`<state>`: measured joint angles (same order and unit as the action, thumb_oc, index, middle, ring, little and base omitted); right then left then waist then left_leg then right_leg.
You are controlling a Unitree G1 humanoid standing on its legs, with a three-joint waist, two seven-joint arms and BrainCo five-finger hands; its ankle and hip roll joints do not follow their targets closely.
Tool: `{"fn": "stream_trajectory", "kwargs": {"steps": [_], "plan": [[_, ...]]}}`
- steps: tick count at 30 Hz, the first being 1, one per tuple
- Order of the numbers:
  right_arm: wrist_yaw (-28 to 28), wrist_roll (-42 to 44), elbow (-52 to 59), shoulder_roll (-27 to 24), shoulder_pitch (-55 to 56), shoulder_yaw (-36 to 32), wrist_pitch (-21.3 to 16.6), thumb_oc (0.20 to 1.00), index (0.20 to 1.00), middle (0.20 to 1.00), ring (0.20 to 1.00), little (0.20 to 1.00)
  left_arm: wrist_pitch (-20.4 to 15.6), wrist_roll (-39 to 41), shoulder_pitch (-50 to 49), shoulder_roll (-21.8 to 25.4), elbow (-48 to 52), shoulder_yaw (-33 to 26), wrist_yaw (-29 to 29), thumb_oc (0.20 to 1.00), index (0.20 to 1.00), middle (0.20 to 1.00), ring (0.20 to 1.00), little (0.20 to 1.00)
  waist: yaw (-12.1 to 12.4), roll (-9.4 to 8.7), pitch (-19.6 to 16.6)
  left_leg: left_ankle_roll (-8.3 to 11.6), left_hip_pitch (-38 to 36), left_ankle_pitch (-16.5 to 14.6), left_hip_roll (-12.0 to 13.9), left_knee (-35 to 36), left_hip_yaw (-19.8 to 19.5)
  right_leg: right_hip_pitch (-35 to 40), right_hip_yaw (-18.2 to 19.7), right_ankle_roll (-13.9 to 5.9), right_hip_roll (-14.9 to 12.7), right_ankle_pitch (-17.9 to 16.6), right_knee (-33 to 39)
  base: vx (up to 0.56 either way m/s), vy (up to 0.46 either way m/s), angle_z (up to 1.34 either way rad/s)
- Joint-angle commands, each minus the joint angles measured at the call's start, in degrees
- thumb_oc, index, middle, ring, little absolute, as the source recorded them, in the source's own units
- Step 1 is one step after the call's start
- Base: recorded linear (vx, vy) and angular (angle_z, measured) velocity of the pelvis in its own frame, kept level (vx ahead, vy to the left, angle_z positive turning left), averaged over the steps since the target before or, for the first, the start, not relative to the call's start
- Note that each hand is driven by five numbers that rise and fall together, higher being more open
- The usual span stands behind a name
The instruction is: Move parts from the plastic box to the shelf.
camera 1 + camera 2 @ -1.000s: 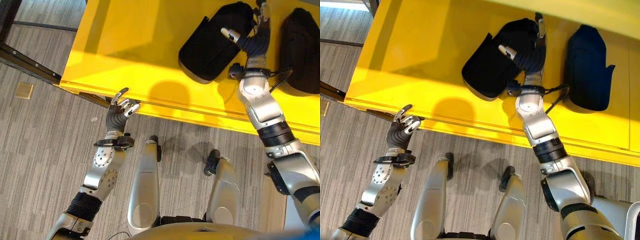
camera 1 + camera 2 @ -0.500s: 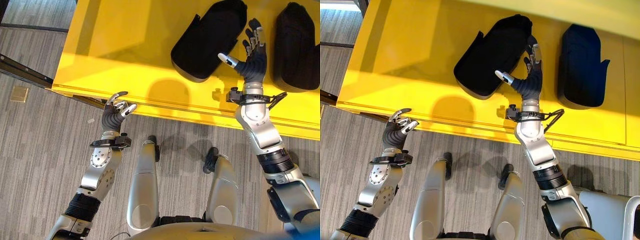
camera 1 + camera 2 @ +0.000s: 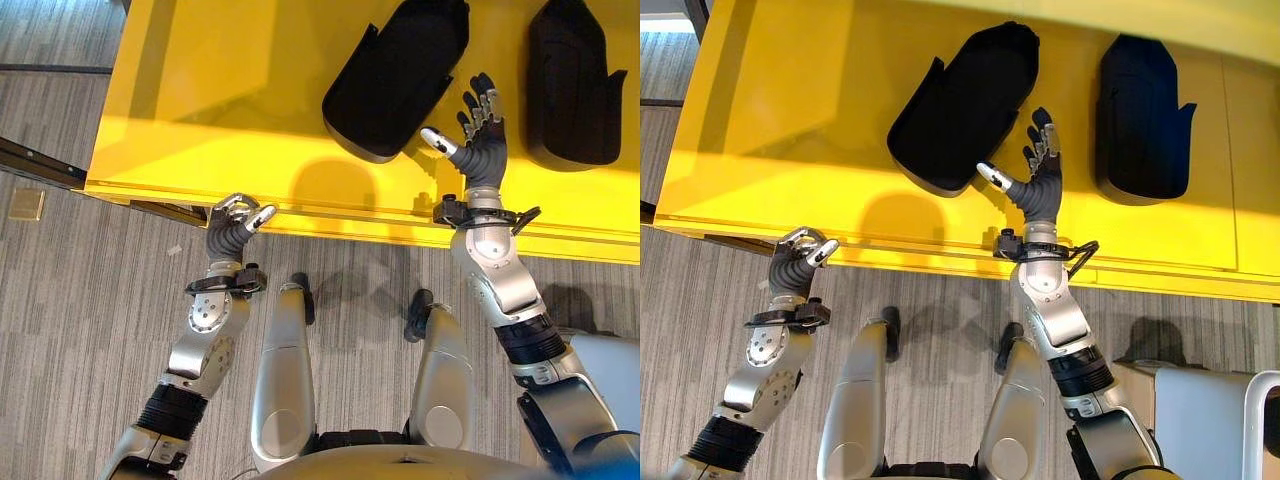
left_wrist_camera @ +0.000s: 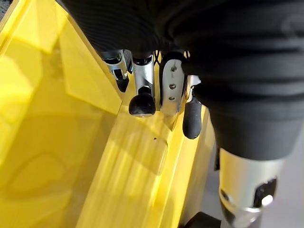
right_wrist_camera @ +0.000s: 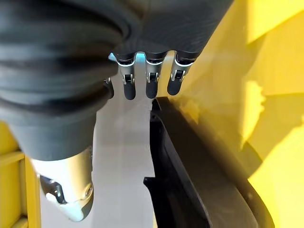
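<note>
Right hand (image 3: 478, 150) at upper centre-right, fingers spread, empty, between two black parts (image 3: 395, 75) (image 3: 572, 80) on yellow shelf (image 3: 230, 90). Left hand (image 3: 232, 222) at lower left, fingers open, empty, at shelf edge.

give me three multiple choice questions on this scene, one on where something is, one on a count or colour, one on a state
1. Where is the right hand?
A. Above the yellow shelf, between the two black parts
B. Down on the floor
C. Gripping the shelf's front edge

2. How many black parts lie on the shelf?
A. One
B. Two
C. Four

3. What state is the right hand in?
A. Shut on a part
B. Open, holding nothing
C. Curled into a fist

Answers:
1. A: it shows between the left black part and the right black part.
2. B: only those two lie there.
3. B: its fingers are spread and free of both parts, while the left hand sits open by the shelf's front edge.
</note>
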<state>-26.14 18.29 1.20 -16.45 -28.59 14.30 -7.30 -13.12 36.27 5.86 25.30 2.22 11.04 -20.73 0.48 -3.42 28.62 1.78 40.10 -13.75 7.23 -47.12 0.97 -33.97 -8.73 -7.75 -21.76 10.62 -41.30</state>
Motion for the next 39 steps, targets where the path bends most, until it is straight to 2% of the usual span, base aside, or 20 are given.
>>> {"fn": "stream_trajectory", "kwargs": {"steps": [1,7,9,10,11,12,13,14,15,16,17,18,19,20,21,22,23,24,39], "plan": [[0.25,1.49,6.05,0.41,0.35,-1.08,-4.53,1.0,1.0,1.0,1.0,1.0,-3.84,-4.41,10.56,-0.87,4.58,-1.81,-1.58,1.0,1.0,1.0,1.0,1.0,-1.09,0.91,-1.26,2.69,-2.97,-0.72,2.85,3.01,-2.4,2.59,-0.76,1.01,0.65,5.58,-2.45,0.0,0.0,0.0],[0.62,2.36,6.84,0.6,1.3,-0.82,-4.73,1.0,1.0,1.0,1.0,1.0,-5.2,-4.4,11.5,-0.9,11.09,-2.29,-1.42,1.0,1.0,1.0,1.0,1.0,-1.26,0.96,-1.5,2.78,-2.84,-0.7,2.85,2.95,-2.57,2.45,-0.74,0.92,0.74,5.48,-2.43,0.0,0.0,0.0],[0.67,2.46,7.15,0.57,1.6,-0.96,-4.86,1.0,1.0,1.0,1.0,1.0,-5.57,-2.96,10.76,-0.79,13.38,-2.07,-0.37,1.0,1.0,1.0,1.0,1.0,-1.28,1.0,-1.55,2.79,-2.91,-0.72,2.88,3.07,-2.6,2.53,-0.75,0.89,0.74,5.51,-2.4,-0.03,0.0,0.0],[0.69,2.39,7.35,0.41,1.65,-1.02,-4.86,1.0,1.0,1.0,1.0,1.0,-5.67,-2.2,10.51,-0.66,14.45,-1.88,0.12,1.0,1.0,1.0,1.0,1.0,-1.28,1.0,-1.44,2.47,-2.22,0.83,2.69,3.51,-2.57,1.99,-0.79,1.31,0.7,4.24,-1.93,-0.07,0.0,0.0],[0.77,2.47,7.53,0.4,1.68,-1.09,-4.87,1.0,1.0,1.0,1.0,1.0,-5.79,-1.08,10.09,-0.61,15.42,-1.8,0.86,1.0,1.0,1.0,1.0,1.0,-1.24,1.02,-1.44,2.47,-2.25,0.87,2.65,3.59,-2.6,2.0,-0.78,1.28,0.7,4.23,-1.93,0.0,0.0,0.0],[0.97,2.37,7.9,0.28,2.01,-1.21,-4.8,1.0,1.0,1.0,1.0,1.0,-5.86,1.01,8.83,-0.21,17.45,-1.7,2.23,1.0,1.0,1.0,1.0,1.0,-1.16,1.07,-1.54,2.82,-2.98,-0.49,2.76,3.42,-2.67,2.64,-0.8,0.91,0.7,5.44,-2.3,0.0,0.0,0.0],[0.97,2.36,7.95,0.28,2.0,-1.23,-4.8,1.0,1.0,1.0,1.0,1.0,-5.84,1.05,8.8,-0.17,17.55,-1.75,2.27,1.0,1.0,1.0,1.0,1.0,-1.2,1.09,-1.4,2.48,-2.33,0.91,2.62,3.68,-2.64,2.05,-0.84,1.3,0.67,4.24,-1.97,0.0,0.0,0.0],[1.02,2.3,8.18,0.21,2.11,-1.35,-4.79,1.0,1.0,1.0,1.0,1.0,-5.91,1.67,8.34,-0.04,18.37,-1.85,2.59,1.0,1.0,1.0,1.0,1.0,-1.18,1.13,-1.4,2.48,-2.41,0.89,2.57,3.83,-2.64,2.08,-0.82,1.29,0.69,4.24,-1.91,0.0,0.0,0.0],[1.03,2.03,8.62,0.19,2.49,-1.59,-4.73,1.0,1.0,1.0,1.0,1.0,-6.05,3.19,6.97,-0.01,20.05,-2.09,3.23,1.0,1.0,1.0,1.0,1.0,-1.04,1.23,-1.52,2.81,-3.09,-0.51,2.67,3.65,-2.63,2.75,-0.8,0.9,0.73,5.37,-2.15,0.09,-0.02,0.01],[1.08,1.91,8.8,0.22,2.68,-1.63,-4.64,1.0,1.0,1.0,1.0,1.0,-6.13,4.1,6.07,0.02,20.85,-2.32,3.55,1.0,1.0,1.0,1.0,1.0,-0.93,1.3,-1.48,2.81,-3.08,-0.54,2.67,3.63,-2.66,2.74,-0.8,0.92,0.71,5.38,-2.15,0.0,0.0,0.0],[1.22,1.84,9.0,0.23,2.91,-1.67,-4.59,1.0,1.0,1.0,1.0,1.0,-6.09,4.63,5.26,0.11,21.64,-2.58,3.97,1.0,1.0,1.0,1.0,1.0,-0.89,1.39,-1.3,2.46,-2.42,0.84,2.51,3.91,-2.64,2.12,-0.85,1.3,0.68,4.2,-1.84,-0.07,0.002,0.01],[1.27,1.69,9.16,0.31,3.15,-1.73,-4.52,1.0,1.0,1.0,1.0,1.0,-6.19,4.87,4.38,0.09,22.5,-3.09,4.06,1.0,1.0,1.0,1.0,1.0,-0.79,1.46,-1.28,2.45,-2.43,0.83,2.48,3.99,-2.64,2.14,-0.89,1.28,0.66,4.2,-1.81,0.0,0.0,0.0],[1.2,1.64,9.18,0.33,3.24,-1.71,-4.52,1.0,1.0,1.0,1.0,1.0,-6.37,5.34,3.66,0.18,22.82,-3.14,4.32,1.0,1.0,1.0,1.0,1.0,-0.62,1.47,-1.37,2.78,-3.02,-0.54,2.62,3.73,-2.69,2.74,-0.86,0.9,0.65,5.39,-2.15,0.08,-0.022,0.01],[1.36,1.74,9.32,0.29,3.41,-1.76,-4.57,1.0,1.0,1.0,1.0,1.0,-6.3,5.97,2.78,0.28,23.36,-3.04,4.85,1.0,1.0,1.0,1.0,1.0,-0.53,1.53,-1.32,2.76,-2.96,-0.49,2.61,3.74,-2.68,2.71,-0.88,0.89,0.64,5.39,-2.19,0.0,0.0,0.0],[1.37,1.73,9.37,0.29,3.4,-1.78,-4.58,1.0,1.0,1.0,1.0,1.0,-6.29,6.0,2.76,0.31,23.45,-3.07,4.88,1.0,1.0,1.0,1.0,1.0,-0.57,1.56,-1.2,2.42,-2.29,0.91,2.47,4.0,-2.65,2.1,-0.92,1.28,0.61,4.19,-1.88,0.0,0.0,0.0],[1.47,1.49,9.73,0.17,3.96,-2.13,-4.65,1.0,1.0,1.0,1.0,1.0,-5.96,6.18,0.65,1.14,24.35,-3.6,5.68,1.0,1.0,1.0,1.0,1.0,-0.29,1.7,-1.22,2.72,-2.84,-0.46,2.59,3.63,-2.73,2.81,-0.99,0.91,0.61,5.41,-2.28,-0.07,0.005,-0.01],[1.46,1.47,9.79,0.18,3.96,-2.14,-4.66,1.0,1.0,1.0,1.0,1.0,-5.94,6.18,0.62,1.17,24.46,-3.64,5.69,1.0,1.0,1.0,1.0,1.0,-0.34,1.72,-1.1,2.38,-2.18,0.93,2.46,3.88,-2.7,2.21,-1.04,1.3,0.58,4.22,-1.97,0.09,-0.023,-0.01],[1.58,1.54,9.9,0.25,4.23,-2.16,-4.67,1.0,1.0,1.0,1.0,1.0,-5.82,6.35,-0.46,1.58,24.85,-3.98,6.23,1.0,1.0,1.0,1.0,1.0,-0.14,1.76,-1.09,2.7,-2.87,-0.58,2.61,3.45,-2.74,2.83,-0.98,0.9,0.56,5.53,-2.48,0.0,0.0,0.0],[2.48,-0.8,10.47,-0.75,6.25,-3.73,-4.92,1.0,1.0,1.0,1.0,1.0,-5.32,6.53,-12.12,5.58,23.37,-9.48,9.56,1.0,1.0,1.0,1.0,1.0,1.46,2.95,-0.53,2.48,-2.62,-0.76,2.16,3.11,-2.77,2.9,-1.14,0.93,0.2,5.88,-3.11,0.01,-0.001,0.0]]}}
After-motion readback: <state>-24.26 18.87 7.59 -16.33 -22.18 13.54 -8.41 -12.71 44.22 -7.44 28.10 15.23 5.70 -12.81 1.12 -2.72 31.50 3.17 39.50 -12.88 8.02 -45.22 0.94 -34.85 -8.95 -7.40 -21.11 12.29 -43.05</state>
